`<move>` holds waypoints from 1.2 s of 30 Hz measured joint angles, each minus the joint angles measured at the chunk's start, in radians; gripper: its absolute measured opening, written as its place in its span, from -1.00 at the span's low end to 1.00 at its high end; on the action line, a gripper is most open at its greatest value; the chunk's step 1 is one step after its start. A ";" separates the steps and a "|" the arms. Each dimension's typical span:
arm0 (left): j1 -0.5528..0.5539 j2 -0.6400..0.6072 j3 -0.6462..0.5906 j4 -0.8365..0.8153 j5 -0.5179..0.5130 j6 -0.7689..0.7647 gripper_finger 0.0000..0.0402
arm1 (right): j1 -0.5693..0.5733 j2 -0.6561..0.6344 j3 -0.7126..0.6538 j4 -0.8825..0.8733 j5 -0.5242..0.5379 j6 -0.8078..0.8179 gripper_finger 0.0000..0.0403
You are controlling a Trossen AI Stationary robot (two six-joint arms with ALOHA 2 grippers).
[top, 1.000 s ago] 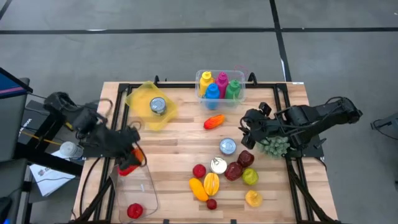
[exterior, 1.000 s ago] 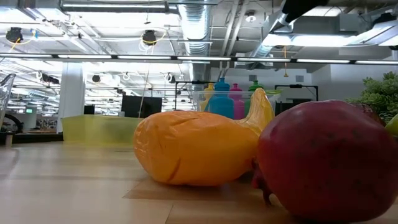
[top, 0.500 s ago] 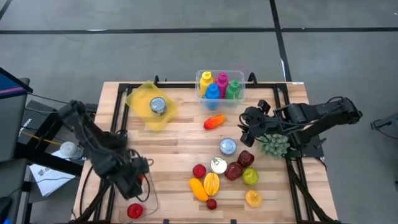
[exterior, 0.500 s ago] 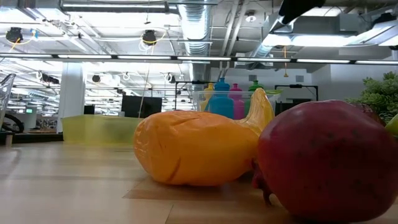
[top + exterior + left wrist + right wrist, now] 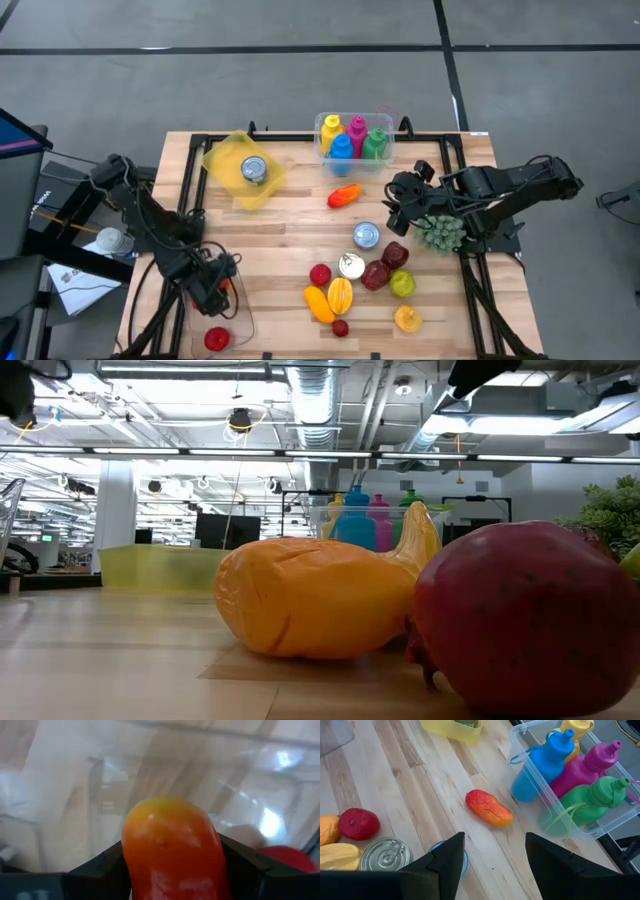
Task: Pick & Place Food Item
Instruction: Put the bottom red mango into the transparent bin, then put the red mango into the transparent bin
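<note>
Left gripper [image 5: 217, 290] clamped on orange-red fruit [image 5: 172, 850] above clear container [image 5: 240, 308]; right gripper [image 5: 398, 203] apart, empty.

Four coloured plastic bottles [image 5: 353, 137] in one clear plastic tub [image 5: 326, 148]. Three silver metal cans [image 5: 366, 236]. One yellow plastic tray [image 5: 228, 158].

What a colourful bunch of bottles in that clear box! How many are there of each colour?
Yellow bottle: 1
Blue bottle: 1
Pink bottle: 1
Green bottle: 1
Total: 4
</note>
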 joint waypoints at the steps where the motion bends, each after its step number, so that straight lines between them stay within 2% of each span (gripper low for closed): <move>1: 0.000 -0.016 -0.021 0.004 0.004 0.004 0.13 | 0.000 0.000 0.000 0.000 0.000 0.000 0.02; 11: 0.001 -0.087 -0.179 0.105 0.008 0.041 0.15 | 0.001 0.000 0.000 0.000 0.000 0.005 0.02; 15: 0.001 -0.080 -0.189 0.119 0.003 0.087 0.23 | 0.001 0.000 0.000 0.001 0.000 0.006 0.02; 26: 0.030 -0.095 -0.186 0.131 0.124 0.120 0.45 | 0.000 0.000 0.000 0.002 -0.001 -0.009 0.02; 33: 0.067 -0.188 -0.184 0.131 0.211 0.111 0.49 | 0.000 0.000 0.000 0.004 0.000 -0.019 0.02; 36: 0.078 -0.235 -0.184 0.124 0.215 0.090 0.49 | 0.000 0.000 0.000 0.003 0.000 -0.019 0.02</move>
